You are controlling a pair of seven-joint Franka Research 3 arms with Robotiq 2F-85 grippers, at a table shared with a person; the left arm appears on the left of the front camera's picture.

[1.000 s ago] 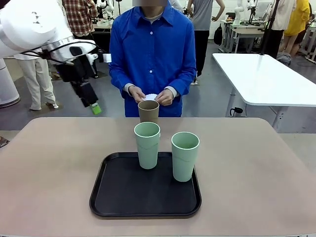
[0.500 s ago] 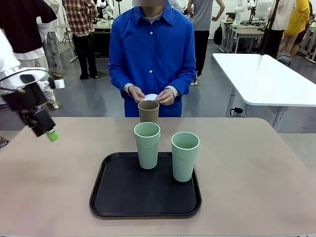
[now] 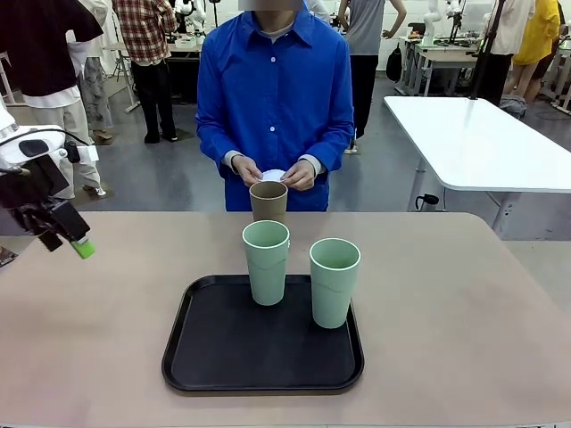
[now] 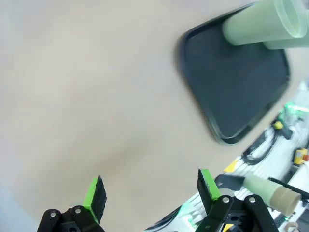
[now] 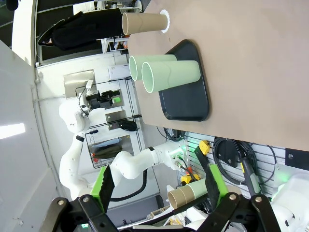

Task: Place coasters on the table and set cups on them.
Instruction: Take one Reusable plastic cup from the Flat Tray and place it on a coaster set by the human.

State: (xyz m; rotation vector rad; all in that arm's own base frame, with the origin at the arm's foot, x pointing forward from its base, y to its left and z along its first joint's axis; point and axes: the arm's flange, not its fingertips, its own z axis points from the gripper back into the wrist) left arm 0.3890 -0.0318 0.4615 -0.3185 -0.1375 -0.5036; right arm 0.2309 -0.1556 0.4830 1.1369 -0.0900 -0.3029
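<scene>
- My left fingers (image 4: 150, 189) stand wide and empty over the left end of the bench (image 3: 464, 294).
- My right fingers (image 5: 159, 186) are wide too, holding nothing.
- Two mint cups (image 3: 266, 262) stand on the black tray (image 3: 263, 352). The tan cup (image 3: 268, 201) stands beyond it on the bench, a coaster (image 5: 167, 21) at its base.
- The person's hands (image 3: 299, 175) hold white paper just behind it.

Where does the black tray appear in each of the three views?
Front view: the black tray lies lower centre on the table.
Left wrist view: the tray is upper right, blurred.
Right wrist view: the tray is mid-picture, turned sideways.
Shared landmark: the two mint green cups standing on it.
</scene>
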